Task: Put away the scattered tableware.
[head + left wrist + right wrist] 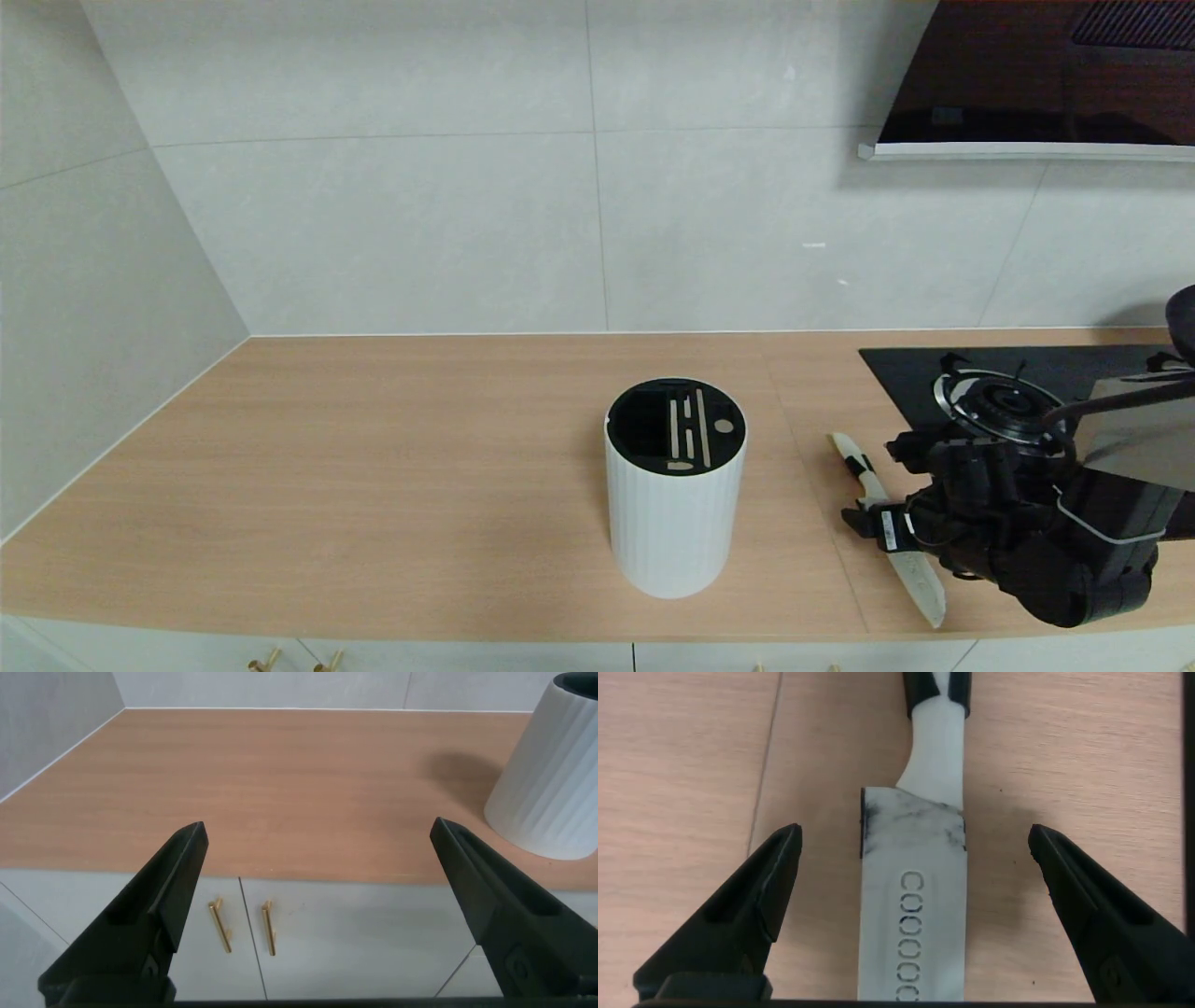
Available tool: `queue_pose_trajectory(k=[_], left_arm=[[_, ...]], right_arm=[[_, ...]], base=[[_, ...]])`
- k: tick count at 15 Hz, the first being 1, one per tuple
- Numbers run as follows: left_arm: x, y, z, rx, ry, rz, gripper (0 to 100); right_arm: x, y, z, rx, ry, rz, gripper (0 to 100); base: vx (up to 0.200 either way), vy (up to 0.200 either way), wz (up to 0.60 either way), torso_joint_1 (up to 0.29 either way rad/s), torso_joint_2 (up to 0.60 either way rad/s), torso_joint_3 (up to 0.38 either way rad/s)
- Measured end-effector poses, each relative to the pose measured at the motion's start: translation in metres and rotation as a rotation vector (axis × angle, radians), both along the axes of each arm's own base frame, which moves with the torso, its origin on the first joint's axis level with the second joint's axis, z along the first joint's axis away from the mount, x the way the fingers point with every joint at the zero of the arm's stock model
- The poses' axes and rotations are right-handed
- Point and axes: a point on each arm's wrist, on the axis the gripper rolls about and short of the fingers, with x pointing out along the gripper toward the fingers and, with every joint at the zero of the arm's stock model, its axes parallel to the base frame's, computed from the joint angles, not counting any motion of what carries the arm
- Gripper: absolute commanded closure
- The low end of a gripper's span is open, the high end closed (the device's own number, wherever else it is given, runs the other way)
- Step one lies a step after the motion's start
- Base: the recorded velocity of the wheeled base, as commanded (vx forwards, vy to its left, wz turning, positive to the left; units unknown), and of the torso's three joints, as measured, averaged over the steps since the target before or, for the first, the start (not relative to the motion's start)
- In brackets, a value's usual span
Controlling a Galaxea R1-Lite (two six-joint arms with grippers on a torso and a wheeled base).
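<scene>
Knife [920, 574] lies flat on the surface [373, 485], right of the knife block [675, 485], long axis front-to-back. Right gripper [913, 845], the nearer, hangs over the blade, jaws wide, 1 per side. Left gripper [318, 826]: jaws likewise wide.

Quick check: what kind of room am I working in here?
Most likely a kitchen: a gas burner on a black hob, a range hood above it, and a white knife block on the wooden countertop.
</scene>
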Motion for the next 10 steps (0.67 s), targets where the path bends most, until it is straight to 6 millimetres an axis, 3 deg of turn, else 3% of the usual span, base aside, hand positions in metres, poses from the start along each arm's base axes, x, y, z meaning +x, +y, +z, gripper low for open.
queue_pose_trajectory(k=[5, 6, 10], left_arm=[[0.0, 0.0, 0.0, 0.0, 0.0, 0.0, 0], [0.0, 0.0, 0.0, 0.0, 0.0, 0.0, 0], [0.0, 0.0, 0.0, 0.0, 0.0, 0.0, 0]], right_arm=[[0.005, 0.001, -0.005, 0.012, -0.039, -0.012, 0], [0.005, 0.001, -0.007, 0.012, -0.034, -0.012, 100], [0.006, 0.001, -0.011, 0.009, -0.026, -0.013, 100]], base=[[0.0, 0.0, 0.0, 0.0, 0.0, 0.0], [0.0, 0.0, 0.0, 0.0, 0.0, 0.0], [0.0, 0.0, 0.0, 0.0, 0.0, 0.0]])
